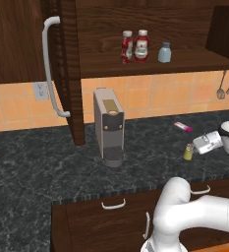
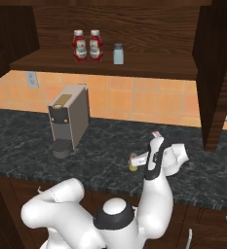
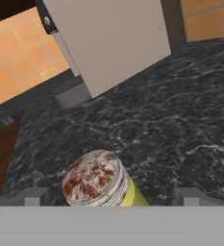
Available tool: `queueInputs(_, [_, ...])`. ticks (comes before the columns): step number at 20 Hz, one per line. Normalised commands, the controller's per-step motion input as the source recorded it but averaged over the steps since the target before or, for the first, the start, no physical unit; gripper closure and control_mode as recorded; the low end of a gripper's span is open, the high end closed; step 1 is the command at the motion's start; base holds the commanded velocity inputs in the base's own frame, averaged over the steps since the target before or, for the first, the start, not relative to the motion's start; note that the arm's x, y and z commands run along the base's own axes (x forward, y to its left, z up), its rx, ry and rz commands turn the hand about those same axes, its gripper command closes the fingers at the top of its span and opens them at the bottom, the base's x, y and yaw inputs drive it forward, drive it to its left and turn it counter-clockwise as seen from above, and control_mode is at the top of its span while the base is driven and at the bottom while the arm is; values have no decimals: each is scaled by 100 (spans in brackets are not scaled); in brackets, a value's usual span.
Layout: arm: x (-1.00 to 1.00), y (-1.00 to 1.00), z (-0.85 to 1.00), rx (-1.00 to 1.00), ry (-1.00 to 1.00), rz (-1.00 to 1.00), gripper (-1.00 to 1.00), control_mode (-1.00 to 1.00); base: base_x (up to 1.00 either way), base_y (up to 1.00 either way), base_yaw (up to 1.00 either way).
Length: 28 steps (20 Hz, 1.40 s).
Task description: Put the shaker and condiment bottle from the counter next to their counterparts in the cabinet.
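I have the gripper [image 3: 111,196] low over the dark marbled counter [image 1: 47,157], its jaws spread wide with one fingertip on each side of the shaker [image 3: 100,179], and I cannot tell whether either tip touches it. Through the hand camera the shaker stands between the two tips, its speckled tan top facing me and a strip of yellow-green body showing below it. From the left base view the shaker [image 1: 188,151] stands upright on the counter just beside the gripper [image 1: 200,145], which reaches in from the right. From the right base view I see the shaker [image 2: 133,163] at the tip of the hand [image 2: 141,159], partly hidden by the arm. The pink-and-white tube [image 1: 183,127] lies flat on the counter behind the shaker, nearer the orange tiled wall [image 1: 145,93]. The grey coffee machine [image 1: 108,127] stands well to the left of the shaker. Up in the open cabinet [image 1: 150,61], two red bottles [image 1: 134,46] with white caps stand side by side on the shelf, touching or nearly so, and the pale blue-grey shaker [image 1: 164,52] stands just to their right. The cabinet door [image 1: 69,74] is swung open with its long grey bar handle [image 1: 49,69] facing me.
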Motion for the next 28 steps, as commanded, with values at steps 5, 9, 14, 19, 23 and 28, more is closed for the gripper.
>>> queueInputs(5, [1, 0, -1, 0, 0, -5, -100, -100, 0, 0, 0])
queueInputs(9, [0, 0, -7, 0, 0, -5, -100, -100, 0, 0, 0])
queueInputs(14, [0, 8, -12, 0, 0, -4, -100, -100, 0, 0, 0])
queueInputs(19, [0, 2, -2, 0, 0, -4, -100, -100, 0, 0, 0])
queueInputs(23, [0, 6, -6, 0, 0, -4, 100, -100, 0, 0, 0])
queueInputs(28, [3, 6, -5, 0, 0, -5, 100, -100, 0, 0, 0])
